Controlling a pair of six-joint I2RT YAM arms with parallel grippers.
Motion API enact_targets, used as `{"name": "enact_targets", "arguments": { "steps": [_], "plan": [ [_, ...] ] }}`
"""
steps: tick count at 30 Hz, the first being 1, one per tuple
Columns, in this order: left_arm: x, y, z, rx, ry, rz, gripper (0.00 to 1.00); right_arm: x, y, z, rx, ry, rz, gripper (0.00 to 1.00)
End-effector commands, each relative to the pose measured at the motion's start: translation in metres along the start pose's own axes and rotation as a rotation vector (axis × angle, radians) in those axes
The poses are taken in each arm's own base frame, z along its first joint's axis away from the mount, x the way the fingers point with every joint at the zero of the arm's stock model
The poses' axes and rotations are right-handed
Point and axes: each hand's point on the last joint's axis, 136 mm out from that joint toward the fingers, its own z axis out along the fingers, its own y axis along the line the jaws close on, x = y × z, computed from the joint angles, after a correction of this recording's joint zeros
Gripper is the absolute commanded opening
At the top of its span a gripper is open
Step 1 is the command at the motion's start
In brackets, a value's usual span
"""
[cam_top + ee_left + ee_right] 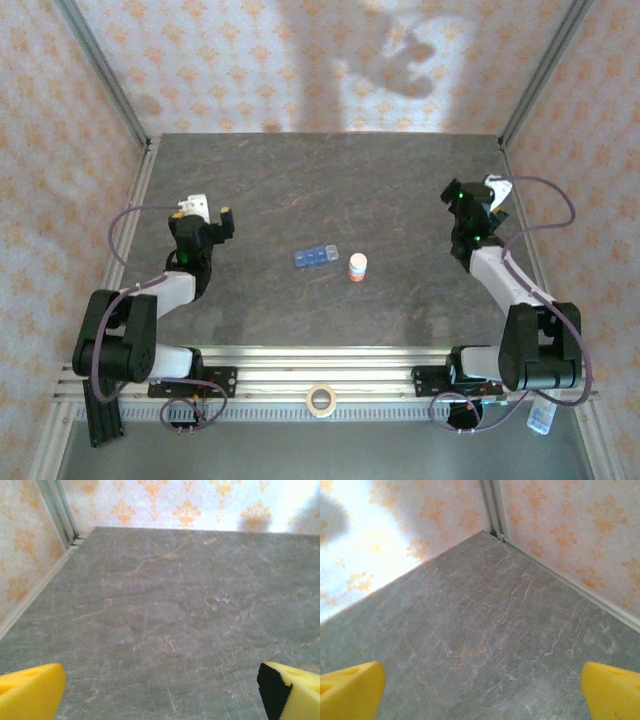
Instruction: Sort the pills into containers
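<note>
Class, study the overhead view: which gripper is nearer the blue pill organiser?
Left. The left gripper sits left of the pill organiser, slightly farther back; the right gripper is farther off on its other side, past the small bottle.

left hand spread wide | grey table | wall, possibly floral print

No readable text, number, brand or sign anywhere. Too small and blurred to make out any lettering on the lids of the containers near the middle of the table, or on the bottle just beside them.
</note>
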Motion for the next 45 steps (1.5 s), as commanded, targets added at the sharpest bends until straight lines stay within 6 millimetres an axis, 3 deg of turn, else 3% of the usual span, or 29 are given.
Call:
{"name": "enact_targets", "arguments": {
  "steps": [1, 5, 8, 11, 14, 18, 24, 35, 45],
  "plan": [
    [-0.026, 0.010, -0.011, -0.060, -0.013, -0.063, 1.00, 0.024, -0.015, -0.010, 0.072, 0.175, 0.092, 1.00],
    [-0.058, 0.008, -0.023, -0.040, -0.016, -0.190, 1.00, 0.025, 0.025, -0.029, -0.118, 0.260, 0.076, 1.00],
    [-0.071, 0.003, -0.031, -0.028, 0.004, -0.296, 1.00, 0.034, 0.052, -0.053, -0.234, 0.329, 0.014, 1.00],
    [-0.077, -0.014, -0.040, 0.013, 0.024, -0.340, 1.00, 0.056, 0.078, -0.078, -0.354, 0.441, -0.037, 1.00],
    [-0.074, -0.034, -0.050, 0.054, 0.055, -0.327, 1.00, 0.090, 0.096, -0.104, -0.429, 0.546, -0.123, 1.00],
    [-0.060, -0.049, -0.059, 0.091, 0.093, -0.316, 1.00, 0.133, 0.104, -0.135, -0.467, 0.627, -0.258, 1.00],
    [-0.046, -0.054, -0.068, 0.111, 0.125, -0.298, 1.00, 0.181, 0.103, -0.168, -0.491, 0.676, -0.441, 1.00],
    [-0.041, -0.062, -0.064, 0.139, 0.147, -0.312, 1.00, 0.233, 0.105, -0.188, -0.494, 0.680, -0.627, 1.00],
    [-0.042, -0.063, -0.065, 0.147, 0.147, -0.304, 1.00, 0.256, 0.106, -0.164, -0.379, 0.637, -0.706, 1.00]
  ]
}}
